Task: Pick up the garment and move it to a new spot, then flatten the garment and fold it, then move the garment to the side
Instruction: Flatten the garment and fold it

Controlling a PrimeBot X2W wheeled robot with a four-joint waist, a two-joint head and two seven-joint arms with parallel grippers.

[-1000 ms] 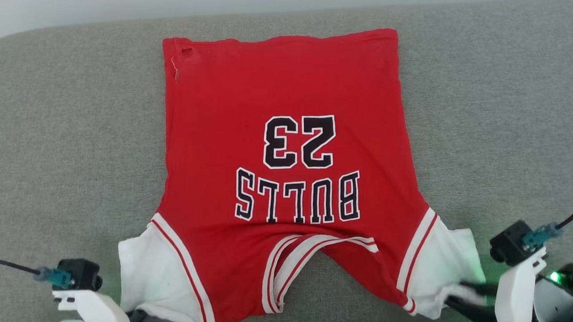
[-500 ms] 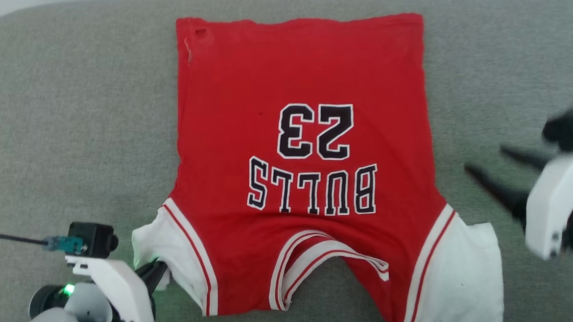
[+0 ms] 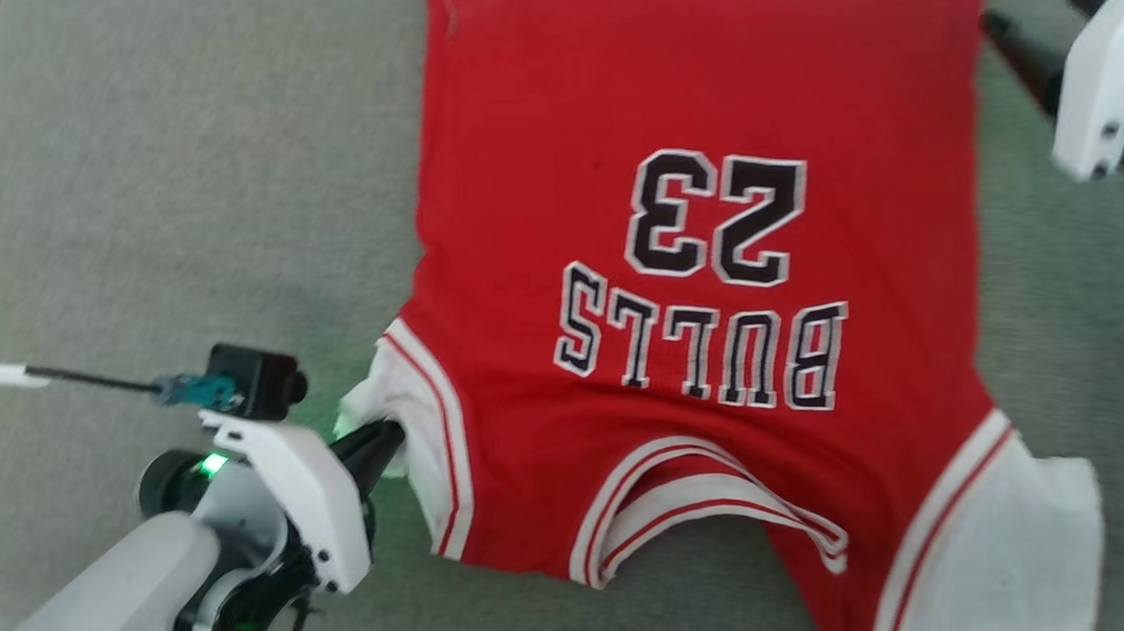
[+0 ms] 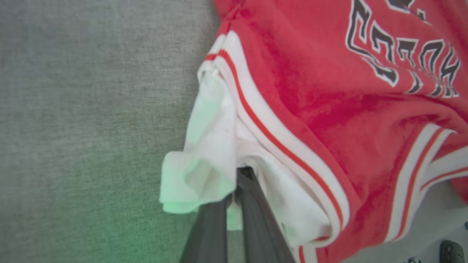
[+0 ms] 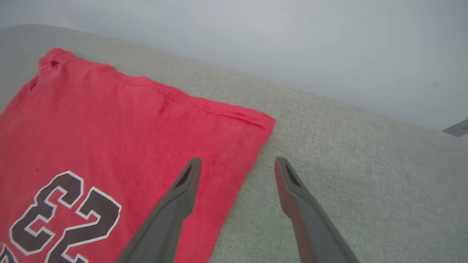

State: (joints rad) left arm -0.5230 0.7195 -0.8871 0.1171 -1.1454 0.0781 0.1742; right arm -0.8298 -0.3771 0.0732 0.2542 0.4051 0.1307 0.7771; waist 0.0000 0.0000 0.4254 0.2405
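Garment: a red jersey lying print side up on the grey cushion. Its hem is at the far side and its collar is towards the robot, so the "23" and the lettering read upside down in the head view.
Left gripper: the fingers are pressed together on the white left sleeve (the cloth bunches and laps over the fingertips in the left wrist view). This looks like a pinch at the sleeve's outer edge, where a pull would move the sleeve without lifting the body.
Right gripper: the fingers are spread wide with nothing between them, over the far hem corner on the robot's right. One finger is over red cloth and the other over bare cushion, straddling the side edge. It does not touch the cloth.
Right sleeve: it lies flat and free at the near side, well apart from the right gripper.
Step in hand: the body looks mostly smooth, with slack only around the collar, so this is probably late flattening or the start of the fold.
Why opposite corners: a hold on the near left sleeve and the far right hem would probably let the arms draw the cloth taut on the diagonal.
Risk: a one-sided pull may drag the whole jersey across the cushion.
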